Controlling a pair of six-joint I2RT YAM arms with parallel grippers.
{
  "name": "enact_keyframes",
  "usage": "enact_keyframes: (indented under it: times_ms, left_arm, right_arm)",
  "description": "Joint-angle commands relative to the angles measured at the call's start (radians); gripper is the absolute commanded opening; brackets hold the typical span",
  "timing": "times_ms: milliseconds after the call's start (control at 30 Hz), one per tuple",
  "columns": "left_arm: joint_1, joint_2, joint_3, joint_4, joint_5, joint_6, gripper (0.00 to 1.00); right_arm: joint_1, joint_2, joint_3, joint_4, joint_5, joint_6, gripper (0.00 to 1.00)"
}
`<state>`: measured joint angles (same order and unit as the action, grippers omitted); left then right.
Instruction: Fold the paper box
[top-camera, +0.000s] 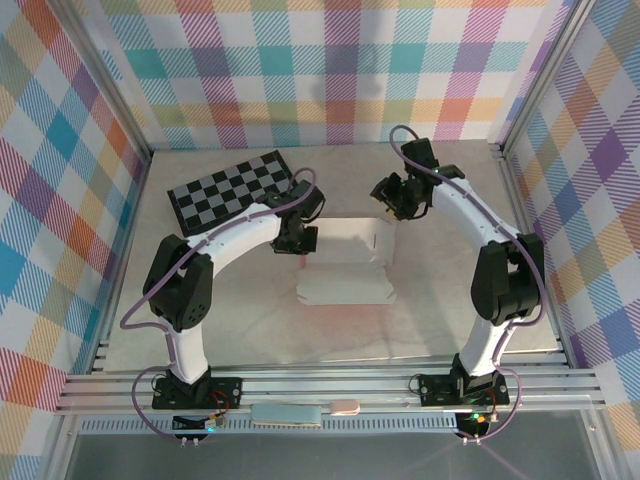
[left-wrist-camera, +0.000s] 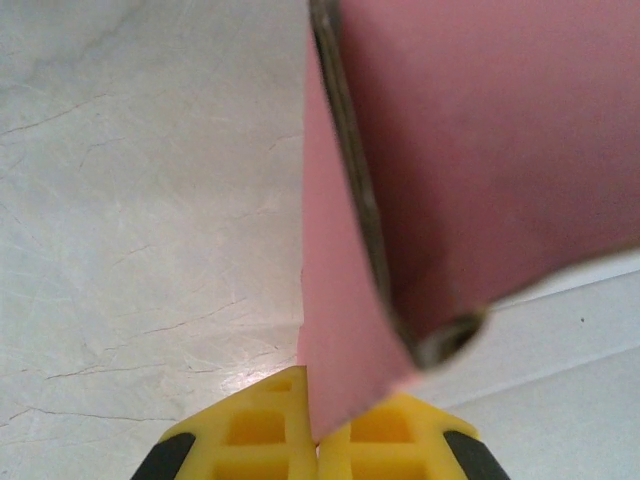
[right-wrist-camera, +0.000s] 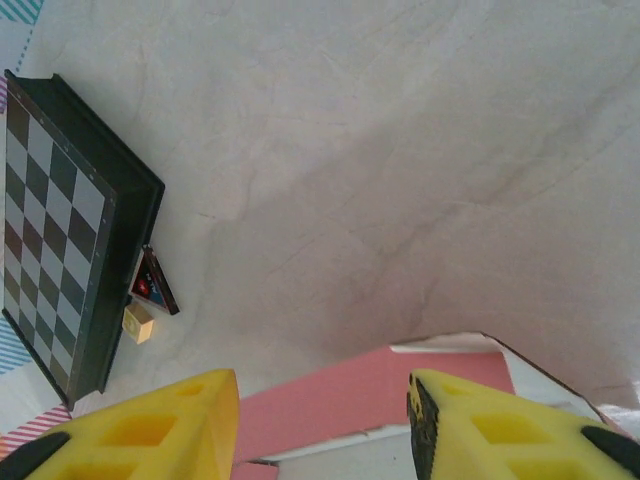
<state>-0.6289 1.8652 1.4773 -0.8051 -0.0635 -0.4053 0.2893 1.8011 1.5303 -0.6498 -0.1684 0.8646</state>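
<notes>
Your left fingers (left-wrist-camera: 265, 435) pinched a raised flap (left-wrist-camera: 480, 150) of the paper box (top-camera: 345, 265); your right fingers (right-wrist-camera: 170, 420) hung spread near its far edge (apparently not touching). Best was to hold firm and crease squarely.

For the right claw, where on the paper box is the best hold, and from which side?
Probably the pink flap at the far right of the paper box, taken from above: it is thin card lying between the fingers of the open right claw. The left claw pinches the left edge, so an opposite hold would balance it.
</notes>
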Motion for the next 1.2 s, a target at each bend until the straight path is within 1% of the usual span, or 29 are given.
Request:
enact_keyframes:
  times_ms: [0, 100, 267, 467, 533, 733, 967, 1067, 1167]
  left_arm:
    - [-0.008, -0.036, -0.009, 0.009, -0.029, 0.013, 0.00]
    - [-0.011, -0.037, -0.005, 0.010, -0.036, 0.013, 0.00]
    - [-0.012, -0.034, -0.001, 0.014, -0.042, 0.012, 0.00]
    - [-0.015, -0.024, 0.011, 0.017, -0.038, 0.015, 0.00]
    - [-0.017, -0.023, 0.014, 0.020, -0.035, 0.016, 0.00]
    - [-0.022, -0.021, 0.015, 0.021, -0.035, 0.015, 0.00]
    - [-0.026, -0.029, 0.016, 0.030, -0.043, 0.010, 0.00]
    - [-0.026, -0.037, 0.011, 0.035, -0.051, 0.001, 0.00]
    - [-0.028, -0.054, 0.005, 0.040, -0.067, -0.006, 0.00]
  right_arm:
    - [0.006, 0.032, 0.043, -0.047, 0.003, -0.033, 0.47]
    - [0.015, 0.030, 0.018, -0.065, 0.007, -0.023, 0.47]
    - [0.018, 0.000, -0.063, -0.036, 0.006, 0.006, 0.47]
    - [0.027, 0.009, -0.068, -0.032, -0.012, 0.022, 0.46]
    - [0.028, 0.012, -0.071, -0.018, -0.021, 0.033, 0.45]
    - [0.029, 0.006, -0.069, 0.024, -0.088, 0.113, 0.36]
    - [0.030, -0.020, -0.071, 0.064, -0.102, 0.207, 0.18]
    - [0.031, -0.037, -0.082, 0.088, -0.101, 0.244, 0.17]
    - [0.030, -0.091, -0.114, 0.130, -0.068, 0.264, 0.17]
